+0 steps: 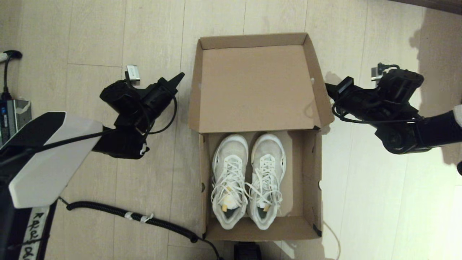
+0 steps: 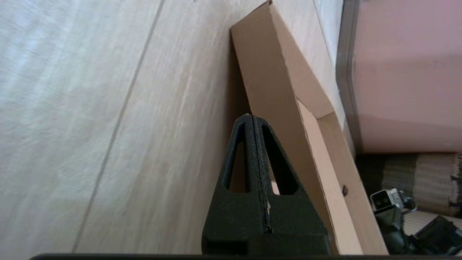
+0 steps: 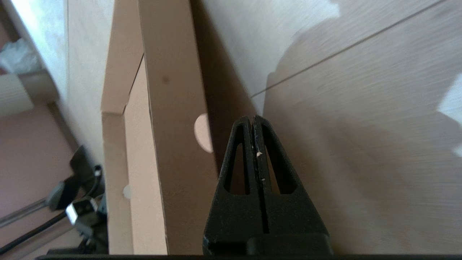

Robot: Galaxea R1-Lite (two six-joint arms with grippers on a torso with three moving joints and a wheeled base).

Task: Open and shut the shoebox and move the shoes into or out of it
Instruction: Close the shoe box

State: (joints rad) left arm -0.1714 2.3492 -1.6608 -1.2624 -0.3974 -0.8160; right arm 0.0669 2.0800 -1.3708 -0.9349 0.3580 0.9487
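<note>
The brown cardboard shoebox (image 1: 306, 169) lies open on the floor, its hinged lid (image 1: 254, 88) folded back on the far side. Two white mesh shoes sit side by side inside, one on the left (image 1: 230, 180) and one on the right (image 1: 267, 178), toes toward the lid. My left gripper (image 1: 179, 77) hovers just outside the lid's left edge (image 2: 274, 104), shut and empty. On the opposite side, my right gripper (image 1: 327, 86) is held close to the lid's right edge (image 3: 173, 108), also shut with nothing in it.
Pale wood-plank floor (image 1: 97, 43) surrounds the box. A black corrugated cable (image 1: 126, 215) runs along the floor at the near left. A device with cables (image 1: 11, 108) sits at the far left edge.
</note>
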